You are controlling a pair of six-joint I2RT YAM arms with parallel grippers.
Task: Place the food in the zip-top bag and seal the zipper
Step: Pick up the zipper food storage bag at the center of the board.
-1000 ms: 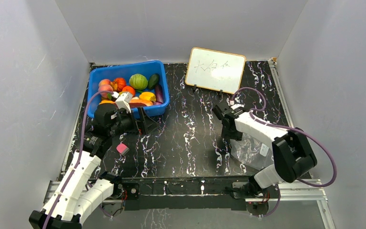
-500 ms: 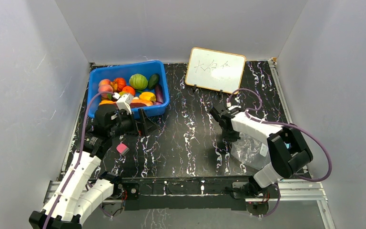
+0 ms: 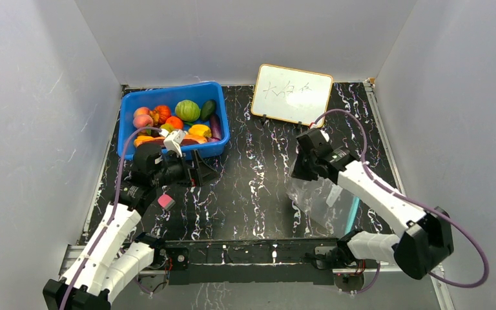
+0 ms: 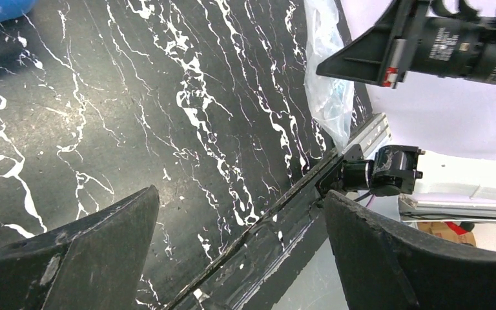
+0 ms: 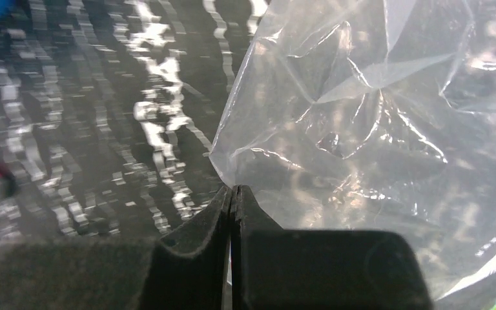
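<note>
While the black, white-veined tabletop (image 3: 252,187) carries everything, the biggest thing on it is the blue bin (image 3: 126,113), which sits in the far left corner. A whiteboard (image 3: 292,94) with writing on it stands propped at the far edge, right of the middle. The zip-top bag (image 3: 320,200) is clear, crinkled and holds nothing; it lies toward the near right corner, and one side of it is drawn up toward the middle of the tabletop.

That raised edge meets the right gripper (image 3: 296,174). The right wrist view shows its two fingers pressed fully together with the film of the bag (image 5: 374,129) pinched at their tips.

The left gripper (image 3: 206,169) hangs just off the bin's near right corner and points across the tabletop toward the bag. Its fingers are spread as wide as they go, and the left wrist view shows bare tabletop and the black rail along its near edge between them.

All the food (image 3: 187,110) is piled in the bin, with a green round fruit at the far side and peaches (image 3: 143,118) by the left wall. A small pink cube (image 3: 166,201) lies near the left edge, beside the left arm. The zipper (image 3: 354,210) shows as a thin teal strip on the bag's right side.
</note>
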